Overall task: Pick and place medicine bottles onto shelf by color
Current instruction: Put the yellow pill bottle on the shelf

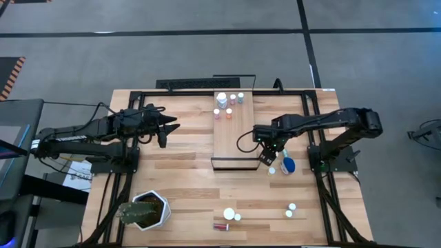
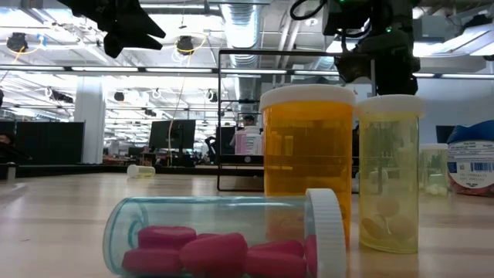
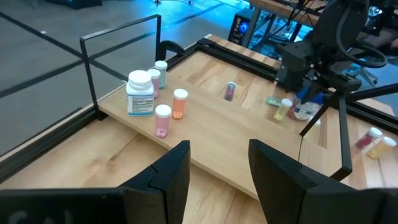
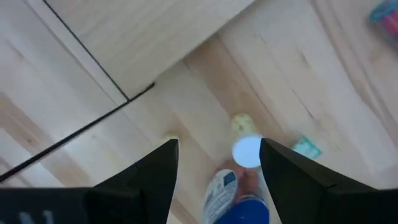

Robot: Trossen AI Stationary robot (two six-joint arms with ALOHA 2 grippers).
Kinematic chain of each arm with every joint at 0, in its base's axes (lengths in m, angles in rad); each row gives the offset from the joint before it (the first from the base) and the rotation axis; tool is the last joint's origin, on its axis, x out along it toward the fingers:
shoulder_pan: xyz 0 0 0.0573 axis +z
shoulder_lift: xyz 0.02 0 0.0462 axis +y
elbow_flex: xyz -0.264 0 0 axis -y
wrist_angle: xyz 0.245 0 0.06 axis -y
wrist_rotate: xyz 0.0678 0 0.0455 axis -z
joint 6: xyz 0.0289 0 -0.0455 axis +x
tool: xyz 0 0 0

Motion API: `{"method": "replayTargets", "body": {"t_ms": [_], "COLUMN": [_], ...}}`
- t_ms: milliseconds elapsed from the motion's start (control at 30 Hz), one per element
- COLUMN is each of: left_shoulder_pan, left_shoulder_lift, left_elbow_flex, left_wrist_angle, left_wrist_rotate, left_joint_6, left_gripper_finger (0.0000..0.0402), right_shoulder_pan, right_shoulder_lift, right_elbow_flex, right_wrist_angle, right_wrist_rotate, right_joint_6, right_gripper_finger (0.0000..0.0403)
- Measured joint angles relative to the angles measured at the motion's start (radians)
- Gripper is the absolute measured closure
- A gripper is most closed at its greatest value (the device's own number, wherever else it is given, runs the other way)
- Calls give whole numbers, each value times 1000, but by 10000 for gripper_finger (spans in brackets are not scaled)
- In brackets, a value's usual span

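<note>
while the slatted wooden table [image 1: 186, 179] carries everything, the shelf [image 1: 233, 138] lies along its middle with five medicine bottles [image 1: 222, 101] clustered at its framed end, seemingly sorted there; the left gripper [image 1: 165, 129] hovers beside the shelf, jaws apart and empty; the right gripper [image 1: 266, 157] hangs off the shelf's near corner, jaws spread over a small white-capped bottle [image 4: 247, 151], grasping nothing yet, likely lining up a pick; a plant pot [image 1: 153, 210] stands near the front; an open office lies behind.

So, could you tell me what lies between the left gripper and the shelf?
Only bare tabletop: the high view shows nothing between the left gripper and the shelf.
</note>
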Motion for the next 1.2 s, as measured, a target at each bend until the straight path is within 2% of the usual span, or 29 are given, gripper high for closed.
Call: {"method": "replayTargets", "body": {"t_ms": [333,600,733,967,1200], "left_shoulder_pan": [0,0,0,0,0], "left_shoulder_lift": [0,0,0,0,0], "left_elbow_flex": [0,0,0,0,0], "left_wrist_angle": [-1,-1,0,3,29], "left_wrist_rotate": [0,0,0,0,0], "left_joint_6": [4,3,2,-9,-9], "left_gripper_finger": [252,252,252,252,252], "right_shoulder_pan": [1,-1,9,79,119], "right_shoulder_lift": [-7,-123,-180,-201,-203], "right_elbow_flex": [-23,-48,-59,-177,-267], "right_wrist_angle": [9,76,44,137,225], "right_wrist_rotate": [18,50,79,66,68], "right_joint_6": [-6,-51,-172,-359,-367], "right_gripper_finger": [155,155,155,155,155]}}
